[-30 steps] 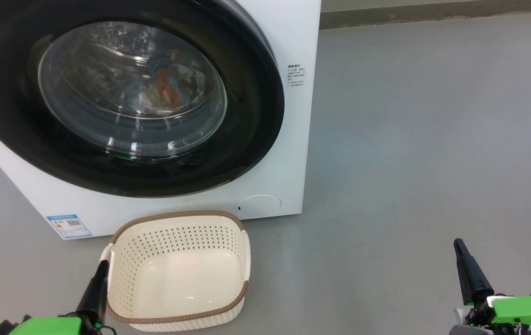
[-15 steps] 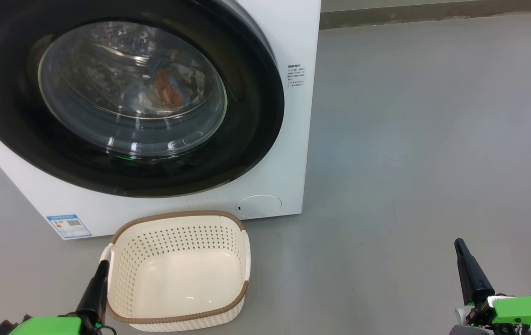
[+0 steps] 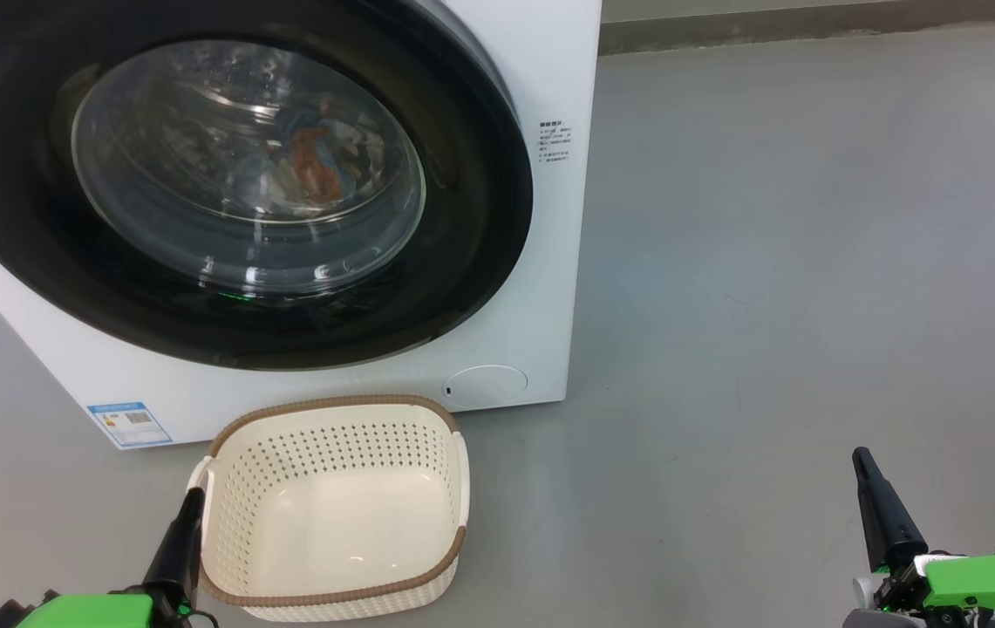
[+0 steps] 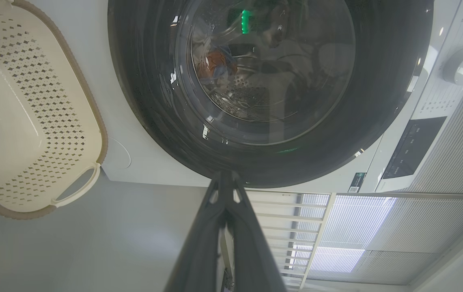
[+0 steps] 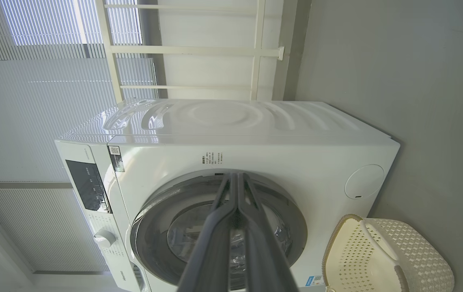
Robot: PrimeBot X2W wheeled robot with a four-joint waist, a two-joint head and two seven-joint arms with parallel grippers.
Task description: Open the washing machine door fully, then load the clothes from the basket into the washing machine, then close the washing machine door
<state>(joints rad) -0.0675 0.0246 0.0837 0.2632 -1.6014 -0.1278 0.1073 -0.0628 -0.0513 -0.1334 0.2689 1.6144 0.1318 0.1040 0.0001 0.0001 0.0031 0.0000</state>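
The washing machine (image 3: pixel 549 262) stands with its black-rimmed round door (image 3: pixel 480 262) closed flat against the front. Through the glass, a blue and orange bundle of clothes (image 3: pixel 314 166) lies in the drum, also seen in the left wrist view as clothes (image 4: pixel 215 67). The cream basket (image 3: pixel 331 510) sits empty on the floor in front of the machine. My left gripper (image 3: pixel 192 497) is shut with nothing in it, just beside the basket's left handle. My right gripper (image 3: pixel 862 458) is shut and empty, far to the right over bare floor. Each wrist view shows the fingers pressed together, left gripper (image 4: pixel 225 174) and right gripper (image 5: pixel 235 176).
Grey floor (image 3: pixel 811 262) stretches wide to the right of the machine. A blue label sticker (image 3: pixel 129 424) marks the machine's lower left front. A control panel with a knob (image 5: pixel 103 239) sits on the machine's top front. Window blinds (image 5: pixel 32 101) lie behind.
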